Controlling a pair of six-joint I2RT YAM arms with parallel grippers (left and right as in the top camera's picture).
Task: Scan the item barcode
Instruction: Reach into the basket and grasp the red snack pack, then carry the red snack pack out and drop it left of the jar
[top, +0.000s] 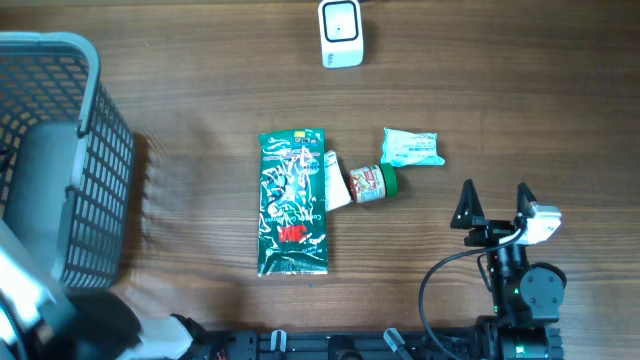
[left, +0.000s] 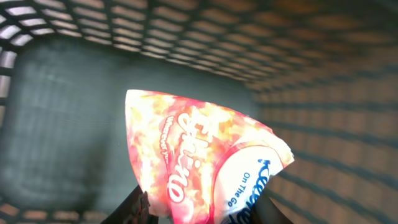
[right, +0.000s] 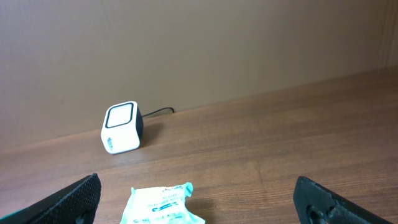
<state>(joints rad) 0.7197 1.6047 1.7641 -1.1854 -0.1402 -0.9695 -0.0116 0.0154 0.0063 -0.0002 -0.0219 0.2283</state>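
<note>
Left fingers (left: 140, 210) are clamped on the lower edge of a pink-and-orange snack packet (left: 193, 155), inside the grey basket (top: 100, 150) on the left side of the table (top: 200, 60). The packet stands up from my grip, long axis running away from the wrist camera, printed face to the lens, no barcode visible on that face. Right fingers (top: 467, 205) are spread wide and empty, near a white-teal sachet (top: 412, 147). The scanner (top: 341, 32) sits at the far edge, well apart from the basket, ahead and to my right. Judgement: the left arm has the item, so it must clear the basket wall and carry across; the barcode side needs finding first
</note>
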